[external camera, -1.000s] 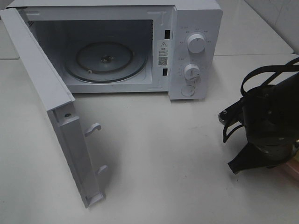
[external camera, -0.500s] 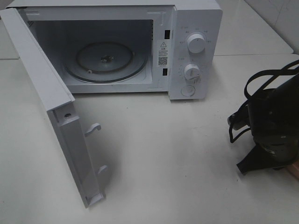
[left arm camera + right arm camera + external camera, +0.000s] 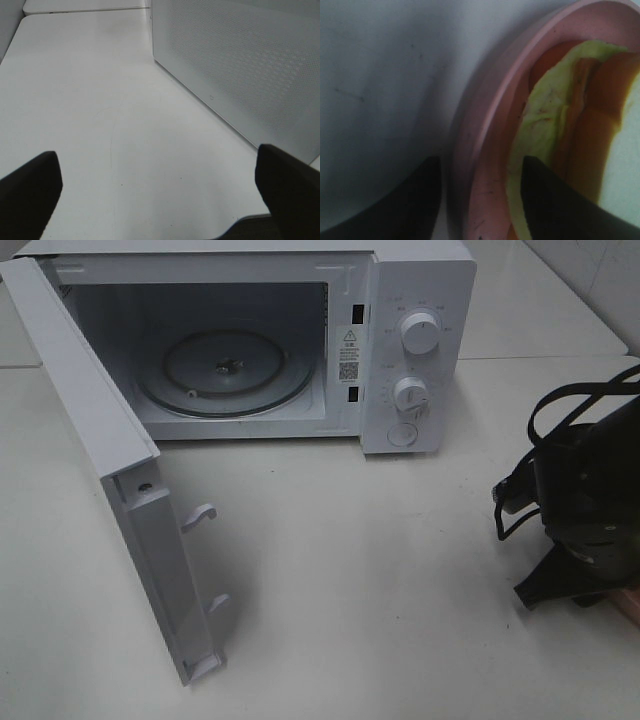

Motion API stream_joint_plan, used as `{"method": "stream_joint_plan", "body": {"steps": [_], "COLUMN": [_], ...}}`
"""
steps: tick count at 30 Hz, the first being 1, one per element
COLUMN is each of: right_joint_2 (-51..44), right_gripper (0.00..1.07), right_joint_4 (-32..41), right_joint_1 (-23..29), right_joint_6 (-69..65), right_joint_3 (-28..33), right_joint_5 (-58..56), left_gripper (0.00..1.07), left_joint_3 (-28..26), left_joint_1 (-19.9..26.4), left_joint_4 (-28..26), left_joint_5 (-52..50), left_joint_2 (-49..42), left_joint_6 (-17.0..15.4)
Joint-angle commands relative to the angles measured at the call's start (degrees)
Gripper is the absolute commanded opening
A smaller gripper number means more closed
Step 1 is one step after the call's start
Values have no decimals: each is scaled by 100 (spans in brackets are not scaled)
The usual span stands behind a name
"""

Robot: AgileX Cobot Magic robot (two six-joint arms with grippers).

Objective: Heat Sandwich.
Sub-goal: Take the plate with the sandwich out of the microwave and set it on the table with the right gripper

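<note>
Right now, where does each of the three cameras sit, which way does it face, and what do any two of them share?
Exterior high: mounted above, looking down at the open microwave on the table; the right arm shows at the right edge.
Left wrist: low, facing across the table toward the microwave door; two dark fingers spread wide.
Right wrist: close over the pink plate and sandwich; fingers straddle the rim.
Shared: exterior and left wrist both show the door.

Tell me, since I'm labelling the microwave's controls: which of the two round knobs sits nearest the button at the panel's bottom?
The lower knob. It sits directly above the round button, while the upper knob is nearer the microwave's top edge.
</note>
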State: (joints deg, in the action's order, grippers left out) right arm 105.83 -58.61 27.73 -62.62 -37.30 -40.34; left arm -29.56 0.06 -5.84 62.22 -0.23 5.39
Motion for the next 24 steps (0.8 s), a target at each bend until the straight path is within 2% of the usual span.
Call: {"method": "stream_joint_plan", "body": {"steps": [1,6,9,12,15,22,23,24], "right_joint_2": [-126,-573,-1077,-1490,-1788,-3002,-3346,-3346], "right_gripper": [57,67,77,82,83,81,81,81], "right_joint_4": [201,613,1134,1478,1753,2997,3375,3375], "right_joint_1": [-17,-17,-17,-17,-17,-17,-17,-17], "right_joint_6": [212,842,1415,1868,2269,3988,4291,4291], "right_joint_3": [23,23,23,23,23,23,23,23], "right_joint_5": [212,298,418,424,418,160,143,143], "left_gripper": [98,98,98,98,98,98,98,98], "left_joint_3": [-6,-6,-6,-6,-6,-6,-6,-6], "left_joint_1": [-6,-6,-6,-6,-6,-6,-6,-6], "left_joint_4": [-11,-11,-11,-11,-11,-11,-11,-11], "left_joint_5": [-63,-63,-63,-63,-63,-63,-63,-63], "left_joint_2": [-29,-29,-29,-29,-29,-29,-29,-29], "left_joint_6": [-34,-34,-34,-34,-34,-34,-34,-34]}}
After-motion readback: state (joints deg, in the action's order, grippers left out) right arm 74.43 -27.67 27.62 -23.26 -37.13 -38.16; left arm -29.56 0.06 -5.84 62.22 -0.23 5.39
